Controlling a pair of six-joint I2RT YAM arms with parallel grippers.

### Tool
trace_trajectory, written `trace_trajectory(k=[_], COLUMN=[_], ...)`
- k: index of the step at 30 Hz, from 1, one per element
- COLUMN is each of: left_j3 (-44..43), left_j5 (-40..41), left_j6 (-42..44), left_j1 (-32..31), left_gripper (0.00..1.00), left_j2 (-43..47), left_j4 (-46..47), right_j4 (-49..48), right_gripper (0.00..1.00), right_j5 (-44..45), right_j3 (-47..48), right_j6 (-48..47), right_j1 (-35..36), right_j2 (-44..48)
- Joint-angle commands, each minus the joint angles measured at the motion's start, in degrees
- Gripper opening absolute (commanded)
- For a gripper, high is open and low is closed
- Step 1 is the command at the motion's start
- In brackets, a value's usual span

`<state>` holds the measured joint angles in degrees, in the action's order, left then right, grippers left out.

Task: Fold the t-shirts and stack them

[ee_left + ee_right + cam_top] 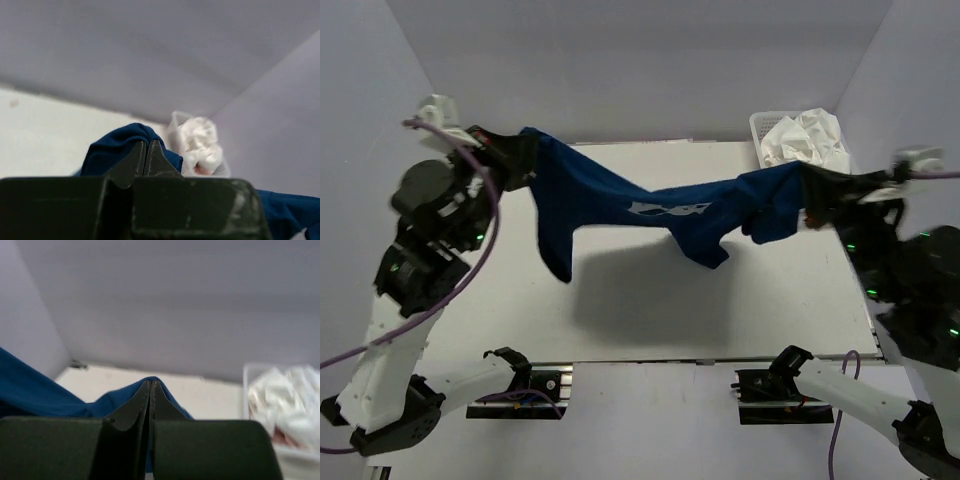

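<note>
While it is held up above the table (650, 310), the navy t-shirt (620, 205) is seen stretched between the two arms, from the far left of the work surface across to the right. Its left end is clamped in the left gripper (523, 160), whose jaws are pressed together on a bunch of blue cloth. This is confirmed in the left wrist view, where the dark fingers (135, 160) meet and fabric bulges behind the tips. The right end is pinched in the right gripper (808, 190), likewise fully closed on the cloth. In the right wrist view blue fabric is seen rising on both sides of the closed fingertips (141, 400).

The garment sags in the middle, and two folds are seen hanging down, one near the left and one right of centre. The pale chest print (670, 210) is crumpled, so its design cannot be made out. A shadow is cast on the table beneath the shirt. The lowest fold does not touch the table.

The white mesh basket (761, 128) is located at the far right corner of the table. A crumpled white t-shirt (810, 135) is contained in it. A small patch of pink cloth (282, 437) is noted beneath the white one.
</note>
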<state>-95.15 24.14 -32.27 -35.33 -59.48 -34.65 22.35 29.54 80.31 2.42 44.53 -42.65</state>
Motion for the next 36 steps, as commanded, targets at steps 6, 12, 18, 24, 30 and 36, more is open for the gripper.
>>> trace_trajectory(k=[6, 12, 18, 24, 30, 36], left_j3=[-16.01, -22.62, -18.15, -2.7, 1.37, 4.12], left_j5=[-10.6, -10.61, -3.85, 13.29, 18.57, 4.87], left_j6=[5.9, 6.43, 5.29, -0.23, -9.89, -11.59], left_j1=[1.14, 1.14, 1.14, 1.05, 6.31, 20.73], left_gripper=[0.0, 0.0, 0.0, 0.0, 0.0, 0.17], left_j2=[6.13, 6.66, 4.83, -0.89, -22.47, -43.22], left_j4=[-0.94, -4.19, -2.97, 1.59, -5.94, -2.08], right_j4=[5.86, 5.95, -6.74, -28.22, -25.43, -22.63], right_gripper=[0.0, 0.0, 0.0, 0.0, 0.0, 0.0], right_j5=[-23.64, -21.64, -1.21, 18.35, 10.92, -5.97], right_j3=[25.4, 37.71, 33.6, 19.12, 14.96, 14.86], right_j6=[-11.2, -15.15, -23.3, -33.17, -20.19, -8.85], right_j1=[-0.24, -0.15, 0.2, -1.81, -11.11, -19.48], right_j2=[-3.04, -7.96, -15.69, -27.37, -44.59, -64.37])
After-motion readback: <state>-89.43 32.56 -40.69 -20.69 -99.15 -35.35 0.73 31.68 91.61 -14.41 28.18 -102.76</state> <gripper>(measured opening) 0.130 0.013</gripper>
